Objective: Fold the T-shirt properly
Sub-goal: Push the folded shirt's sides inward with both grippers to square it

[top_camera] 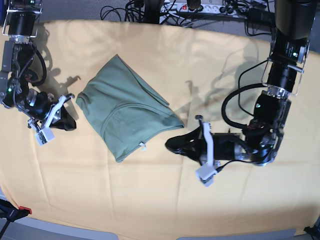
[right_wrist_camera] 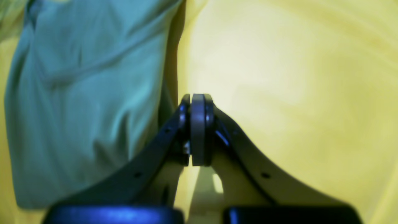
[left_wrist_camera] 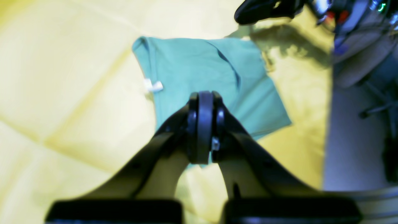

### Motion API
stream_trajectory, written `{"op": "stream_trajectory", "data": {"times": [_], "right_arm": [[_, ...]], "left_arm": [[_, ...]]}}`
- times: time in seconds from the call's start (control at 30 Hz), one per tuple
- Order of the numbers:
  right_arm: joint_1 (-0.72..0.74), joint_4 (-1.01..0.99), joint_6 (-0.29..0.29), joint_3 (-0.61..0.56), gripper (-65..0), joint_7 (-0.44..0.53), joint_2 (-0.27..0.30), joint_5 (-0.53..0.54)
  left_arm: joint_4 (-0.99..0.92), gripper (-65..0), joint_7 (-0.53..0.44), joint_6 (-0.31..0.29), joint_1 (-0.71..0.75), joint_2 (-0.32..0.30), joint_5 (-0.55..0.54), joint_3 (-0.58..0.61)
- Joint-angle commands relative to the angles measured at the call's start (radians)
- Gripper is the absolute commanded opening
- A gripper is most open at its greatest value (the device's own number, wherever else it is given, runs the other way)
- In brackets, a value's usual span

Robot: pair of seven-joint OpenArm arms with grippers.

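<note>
Left wrist view: left gripper [left_wrist_camera: 203, 124] pressed closed, nothing between the jaws, hovering over the near edge of the T-shirt [left_wrist_camera: 202, 74]. Shirt lies straight ahead of the tool, folded into a compact slab on the orange-yellow cloth [left_wrist_camera: 68, 93]; white tag [left_wrist_camera: 153, 85] on its left edge. Right gripper [left_wrist_camera: 264, 11] shows dark at the top, just past the shirt's far corner.

Right wrist view: right gripper [right_wrist_camera: 198, 130] also closed and empty, over bare orange-yellow cloth [right_wrist_camera: 279, 77]. T-shirt [right_wrist_camera: 84, 93] sits to the tool's left, its edge just beside the fingertips; cannot tell if touching.

Base view: T-shirt [top_camera: 127, 112] mid-table, slightly left, long axis running diagonally from upper left to lower right, tag [top_camera: 143, 146] on the lower edge. Left gripper [top_camera: 172, 144] tip is just beside the shirt's lower-right corner; right gripper [top_camera: 67, 122] is just beside its left corner. Both near, left a bit nearer by my read. Shirt looks already folded, so likely only a final tidy remains.
</note>
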Motion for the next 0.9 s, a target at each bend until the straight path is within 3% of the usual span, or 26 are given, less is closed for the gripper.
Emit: {"op": "stream_trajectory", "data": {"times": [0.0,0.17,0.37,0.63,0.87], "right_arm": [[0.028,-0.015,0.002,0.001,-65.0,0.023,0.013,0.013],[0.073,-0.114,0.002,-0.036,-65.0,-0.024,0.009,0.037],[0.061,-0.137,0.002,-0.072,-65.0,-0.148,0.009,0.177],[0.023,-0.129,0.002,-0.08,-65.0,-0.455,0.018,0.459],[-0.143,-0.029,0.002,-0.056,-65.0,-0.47,0.057,0.547]], "left_arm": [[0.013,-65.0,0.013,-0.009,-0.008,-0.001,-0.06,-0.035],[0.013,-65.0,0.134,-0.009,0.066,-0.002,-0.15,-0.14],[0.013,-65.0,0.171,-0.009,0.145,-0.008,-0.2,-0.156],[0.013,-65.0,0.181,-0.009,0.158,-0.036,-0.197,-0.156],[0.013,-65.0,0.183,-0.009,0.158,-0.054,-0.197,-0.156]]}}
